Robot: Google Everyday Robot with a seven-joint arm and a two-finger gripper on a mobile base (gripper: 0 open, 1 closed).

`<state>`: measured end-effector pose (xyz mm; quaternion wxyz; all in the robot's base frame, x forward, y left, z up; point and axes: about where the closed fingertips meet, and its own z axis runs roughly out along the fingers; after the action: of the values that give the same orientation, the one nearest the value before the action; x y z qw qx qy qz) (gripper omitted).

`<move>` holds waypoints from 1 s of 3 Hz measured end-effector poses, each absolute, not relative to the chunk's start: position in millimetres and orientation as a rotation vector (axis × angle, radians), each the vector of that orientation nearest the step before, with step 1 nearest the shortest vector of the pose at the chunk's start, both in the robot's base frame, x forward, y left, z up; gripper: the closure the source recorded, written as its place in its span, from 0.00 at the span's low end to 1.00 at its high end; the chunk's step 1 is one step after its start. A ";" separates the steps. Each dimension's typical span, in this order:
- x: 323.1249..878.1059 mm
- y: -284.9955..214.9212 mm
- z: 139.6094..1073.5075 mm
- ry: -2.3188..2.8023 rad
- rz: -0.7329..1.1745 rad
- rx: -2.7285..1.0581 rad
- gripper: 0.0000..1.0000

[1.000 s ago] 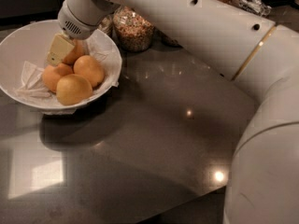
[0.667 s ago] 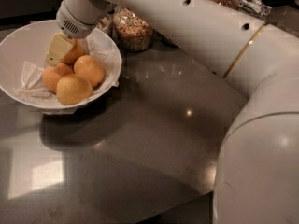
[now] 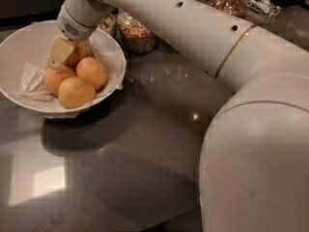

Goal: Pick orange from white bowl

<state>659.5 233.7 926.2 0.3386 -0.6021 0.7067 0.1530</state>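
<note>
The white bowl, lined with crumpled white paper, stands at the top left of the dark table. Several yellow-orange oranges lie in it: one at the front, one on the right, one on the left and one at the back. My gripper reaches down into the bowl from above and sits against the back orange, partly hiding it. The gripper's pale yellow part lies on that orange's left side.
A glass jar of grains stands just right of the bowl, and another is at the back. My white arm spans the top and right of the view. The grey tabletop lies in front.
The gripper has stayed in the bowl at the back orange. The near part of my arm has swung left and fills more of the lower right. The oranges have not moved.
</note>
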 end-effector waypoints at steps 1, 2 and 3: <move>665.0 235.3 919.0 1.860 0.407 -1.572 0.18; 665.0 235.3 922.8 1.860 0.407 -1.572 0.37; 665.0 235.3 922.8 1.860 0.407 -1.572 0.60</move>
<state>665.0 235.3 922.8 0.3300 -0.6010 0.7111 0.1556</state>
